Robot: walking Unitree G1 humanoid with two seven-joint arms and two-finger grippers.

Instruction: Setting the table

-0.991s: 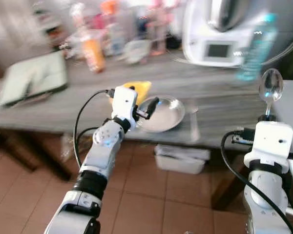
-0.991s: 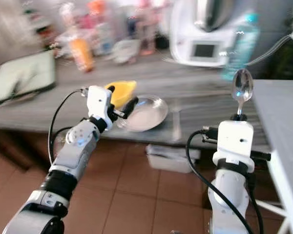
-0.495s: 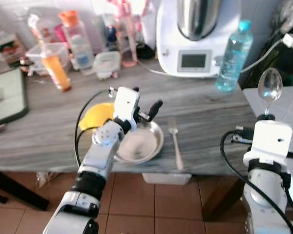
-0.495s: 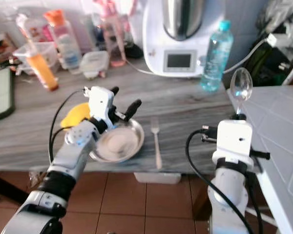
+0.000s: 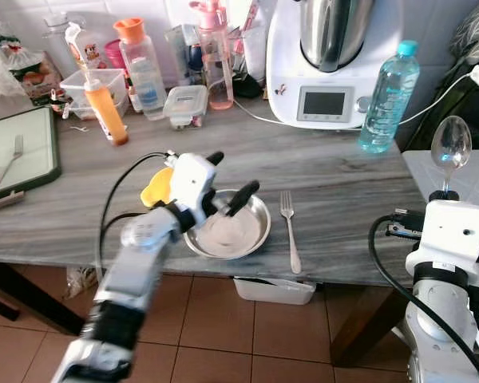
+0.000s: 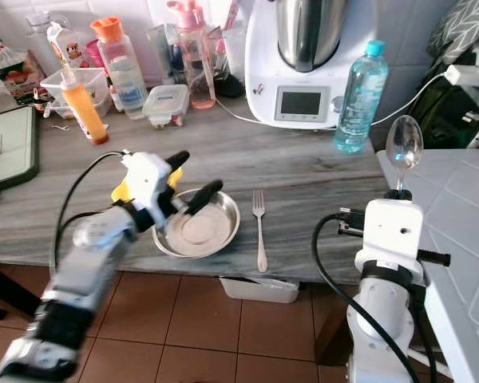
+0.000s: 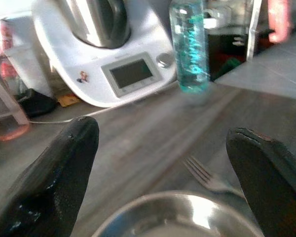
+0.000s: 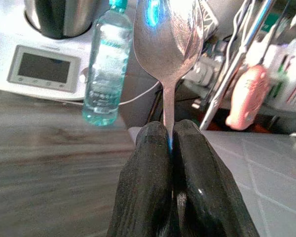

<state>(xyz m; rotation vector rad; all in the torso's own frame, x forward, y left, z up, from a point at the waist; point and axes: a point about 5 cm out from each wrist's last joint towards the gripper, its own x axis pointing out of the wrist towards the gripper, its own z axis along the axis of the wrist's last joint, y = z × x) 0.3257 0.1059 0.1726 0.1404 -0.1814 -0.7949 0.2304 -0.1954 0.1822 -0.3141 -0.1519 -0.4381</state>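
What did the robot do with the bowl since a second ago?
The left gripper has not held the bowl and now hangs open over it. The bowl sits on the table, left of the fork. The right gripper still pinches the spoon about level. The camera moved too, so other shifts are unclear.

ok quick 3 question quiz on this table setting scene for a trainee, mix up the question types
1. True or false: the right gripper is shut on the spoon, held about level.
2. The fork lies on the table on which side of the steel bowl? A) robot's left B) robot's right C) inside it
3. Fill in: the left gripper hangs open over the ____.

Key
1. True
2. B
3. steel bowl
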